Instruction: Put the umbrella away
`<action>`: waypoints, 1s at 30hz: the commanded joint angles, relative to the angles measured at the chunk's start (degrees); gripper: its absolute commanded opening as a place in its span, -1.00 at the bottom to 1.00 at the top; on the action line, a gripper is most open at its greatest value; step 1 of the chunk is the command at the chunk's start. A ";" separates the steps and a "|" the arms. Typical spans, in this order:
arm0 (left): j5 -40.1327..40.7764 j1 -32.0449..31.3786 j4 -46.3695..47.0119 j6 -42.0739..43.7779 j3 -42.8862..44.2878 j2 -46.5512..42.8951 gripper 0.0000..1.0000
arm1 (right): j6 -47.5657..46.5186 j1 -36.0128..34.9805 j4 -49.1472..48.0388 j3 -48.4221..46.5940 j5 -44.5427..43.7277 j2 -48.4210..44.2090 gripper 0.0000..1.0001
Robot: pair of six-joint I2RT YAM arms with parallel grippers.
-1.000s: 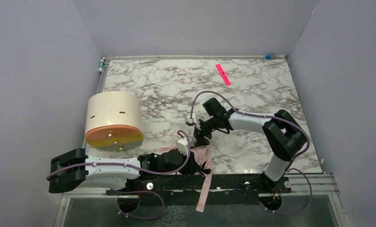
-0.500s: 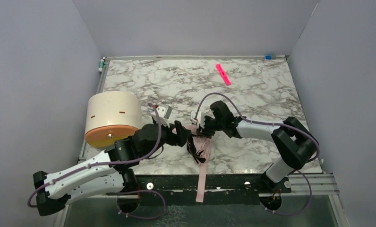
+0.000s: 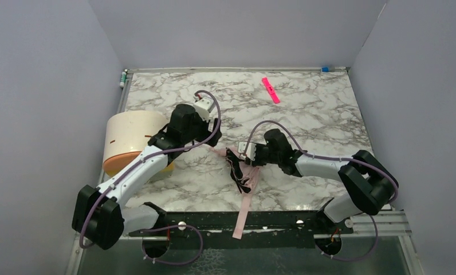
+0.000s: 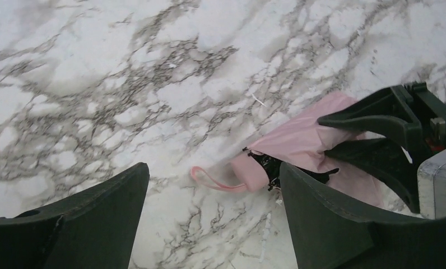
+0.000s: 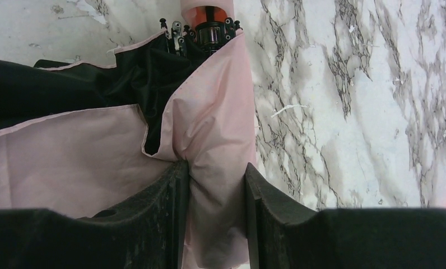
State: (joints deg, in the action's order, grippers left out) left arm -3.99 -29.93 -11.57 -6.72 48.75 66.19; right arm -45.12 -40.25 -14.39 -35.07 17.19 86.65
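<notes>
Pink fabric of the umbrella [image 3: 239, 172] lies loose just right of the cream drum [image 3: 137, 134]. The left gripper [image 4: 213, 168] has just let go and risen nearer the drum, fingers spread, so only the right gripper [image 5: 212, 168] pinches a fold and the folding looks unfinished. Marble table [image 3: 306, 114], plain grey walls [image 3: 237, 28].

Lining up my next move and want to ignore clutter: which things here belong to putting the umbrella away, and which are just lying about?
Part of the job:
umbrella, lying half folded
right gripper, pinching its pink fabric
left gripper, open over its strap end

Just lying about:
cream cylinder with orange end, left side
bright pink strip, far side
</notes>
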 commanded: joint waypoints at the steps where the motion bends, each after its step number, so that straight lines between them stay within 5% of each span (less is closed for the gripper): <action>1: -22.13 0.84 7.72 14.55 1.87 5.36 0.76 | -3.40 0.78 1.70 3.84 -2.12 -0.46 -0.38; 7: -40.20 0.78 4.55 22.40 6.48 15.66 0.82 | -3.44 0.70 0.94 4.20 0.05 -0.37 -0.38; 24: -45.86 -0.50 -13.50 34.21 21.44 39.95 0.69 | -2.81 0.36 2.44 3.87 1.67 -1.73 -0.37; 30: -40.46 -2.61 -17.43 37.14 22.41 44.10 0.63 | -2.97 0.35 2.93 3.60 1.94 -2.22 -0.37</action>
State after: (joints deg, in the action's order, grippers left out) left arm -46.06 -30.83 -24.67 26.39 69.43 108.14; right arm -47.33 -40.01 -16.60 -32.73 18.50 84.88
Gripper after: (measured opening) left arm 0.842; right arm 0.345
